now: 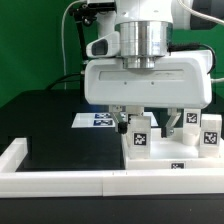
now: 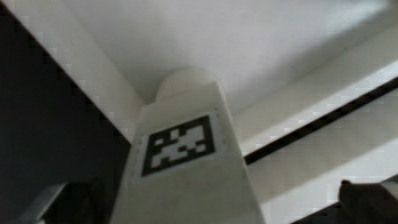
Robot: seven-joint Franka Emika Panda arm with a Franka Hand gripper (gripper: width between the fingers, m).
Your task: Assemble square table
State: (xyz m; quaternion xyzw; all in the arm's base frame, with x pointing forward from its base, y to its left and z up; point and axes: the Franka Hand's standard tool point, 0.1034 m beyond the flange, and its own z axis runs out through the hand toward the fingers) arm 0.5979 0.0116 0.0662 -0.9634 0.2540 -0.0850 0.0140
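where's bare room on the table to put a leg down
The free patch is the black mat, bordered by the white border wall and the marker board. On the exterior view's right it is crowded: legs stand under the open hand.

the gripper body hides part of the marker board (image 1: pixel 100 120); the table leg (image 2: pixel 183 150) is cut off.

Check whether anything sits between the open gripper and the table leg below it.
Nothing visible does. The gripper hangs open over the tagged leg, which the wrist view shows upright between the fingers with no other part in the gap.
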